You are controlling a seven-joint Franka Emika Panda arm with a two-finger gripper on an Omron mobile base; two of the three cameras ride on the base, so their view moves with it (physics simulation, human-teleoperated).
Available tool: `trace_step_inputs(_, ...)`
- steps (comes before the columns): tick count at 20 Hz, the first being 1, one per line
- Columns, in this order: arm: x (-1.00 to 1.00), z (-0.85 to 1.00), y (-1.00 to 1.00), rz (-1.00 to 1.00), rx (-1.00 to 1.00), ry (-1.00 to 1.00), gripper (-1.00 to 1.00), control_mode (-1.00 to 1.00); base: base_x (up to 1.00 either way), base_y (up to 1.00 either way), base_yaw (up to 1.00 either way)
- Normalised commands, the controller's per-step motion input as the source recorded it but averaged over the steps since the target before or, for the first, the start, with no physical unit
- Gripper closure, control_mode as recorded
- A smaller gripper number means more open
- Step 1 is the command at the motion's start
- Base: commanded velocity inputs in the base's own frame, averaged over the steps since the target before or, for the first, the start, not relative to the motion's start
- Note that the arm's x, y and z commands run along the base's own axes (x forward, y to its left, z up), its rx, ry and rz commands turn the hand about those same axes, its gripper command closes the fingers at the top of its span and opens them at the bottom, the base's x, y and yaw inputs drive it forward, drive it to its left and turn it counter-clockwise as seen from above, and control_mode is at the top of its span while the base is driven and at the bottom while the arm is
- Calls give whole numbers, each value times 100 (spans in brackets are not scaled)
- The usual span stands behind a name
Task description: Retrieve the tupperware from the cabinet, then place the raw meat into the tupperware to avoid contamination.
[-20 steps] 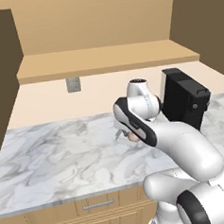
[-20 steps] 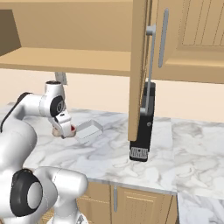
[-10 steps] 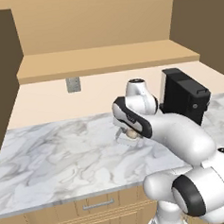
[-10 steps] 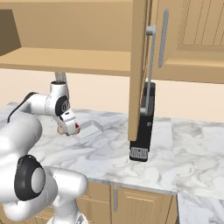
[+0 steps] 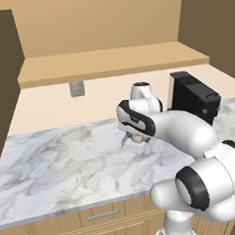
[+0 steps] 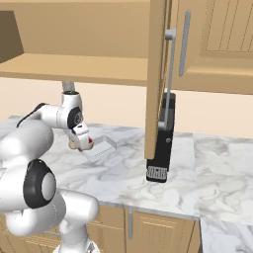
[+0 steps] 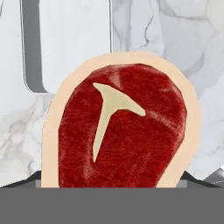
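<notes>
Dark-tipped gripper, jaws spread wide and clamped on the two sides of the raw meat. Held flat, red face with the pale bone mark turned to the hand camera, tan fat rim all around. Wide opening judged as needed only because of the breadth of the steak slice, not as a release.

Carried low over the marble counter, just beside the tupperware or over its near-left edge; cannot tell which from the base views. In the hand view, the pale grey rounded corner of the container showing behind and above the meat, so probably not yet centred over the open tray.

Tupperware already down on the counter, lying flat, left of the black coffee machine and apart from it. First part of the task therefore judged as finished; meat not yet inside.

Farther out and above: the cabinet with its door standing open, edge-on in the right base view, the long grey bar handle hanging down in front of the coffee machine. Wooden shelf bare where visible in the left base view.

Next, probably: bring the meat a little farther over the tray, lower it, then open. Risk of the flat-held slice catching the low rim and tipping out onto the marble.
</notes>
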Motion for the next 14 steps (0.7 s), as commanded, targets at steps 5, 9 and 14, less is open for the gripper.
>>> trace_step_inputs(5,17,-16,-5,0,0,0,100,-100,0,0,0)
trace_step_inputs(9,19,-19,-8,0,0,0,100,-100,0,0,0)
trace_step_inputs(14,19,-17,-6,0,0,0,100,-100,0,0,0)
